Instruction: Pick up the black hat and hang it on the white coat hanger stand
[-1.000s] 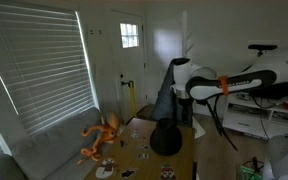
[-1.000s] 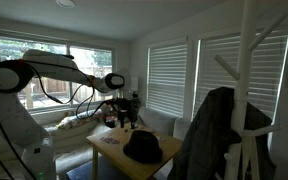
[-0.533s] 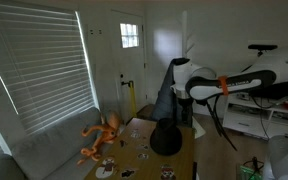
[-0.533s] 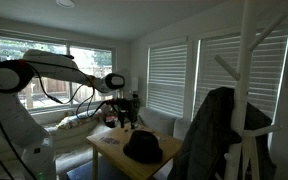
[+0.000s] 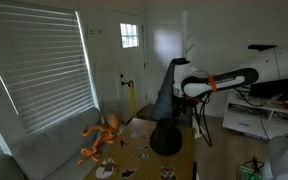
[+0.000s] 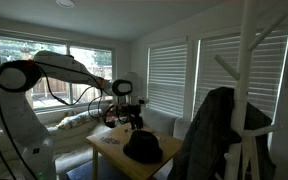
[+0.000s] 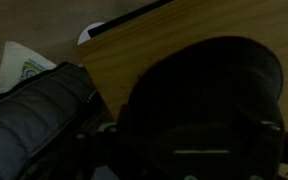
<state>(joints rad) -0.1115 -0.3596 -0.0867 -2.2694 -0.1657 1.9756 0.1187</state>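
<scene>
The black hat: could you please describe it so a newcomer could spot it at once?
Find the wooden table in the middle of the room. The black hat lies on it, beside the hanging dark jacket. It is the only round, brimmed, domed thing there; the jacket is larger and draped.

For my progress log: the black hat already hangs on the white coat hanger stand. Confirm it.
Wrong in one respect: the black hat is not hanging on the white coat hanger stand; it lies on the wooden table, as both exterior views show.
</scene>
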